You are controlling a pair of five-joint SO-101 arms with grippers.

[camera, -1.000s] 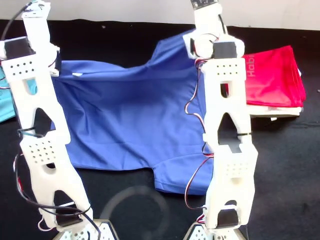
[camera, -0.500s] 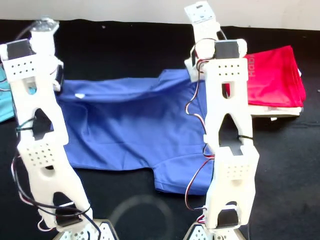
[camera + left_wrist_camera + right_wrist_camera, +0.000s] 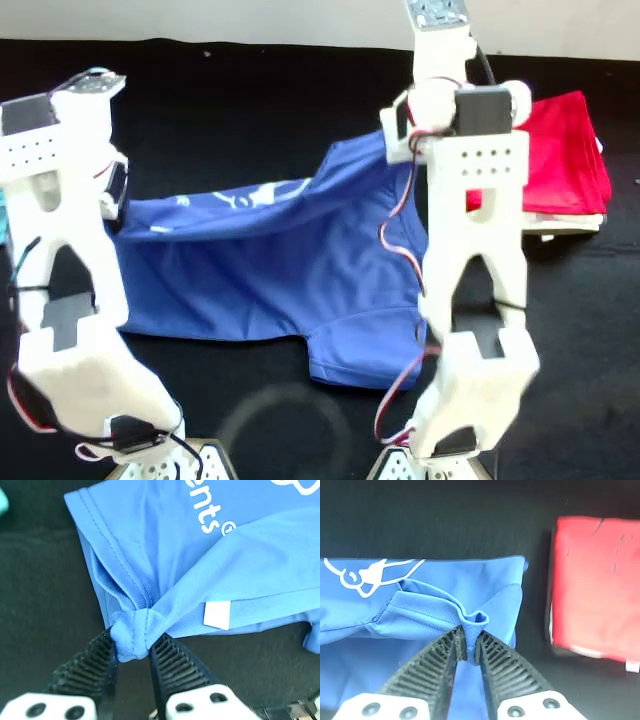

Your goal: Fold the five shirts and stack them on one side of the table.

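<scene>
Both arms have pulled the far edge of the blue shirt (image 3: pixel 270 270) back toward the table's (image 3: pixel 250 90) near edge, turning up its white print (image 3: pixel 250 195). The left hand (image 3: pixel 132 645) is clamped on one bunched corner and the right hand (image 3: pixel 469 637) on the other. The shirt lies mid-table, and a folded red shirt (image 3: pixel 560 150) sits by the right edge.

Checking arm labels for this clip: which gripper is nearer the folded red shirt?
Right. The right gripper pinches an edge of the blue shirt close beside the folded red shirt. The left gripper grips the blue shirt's opposite end, far across the table.
</scene>
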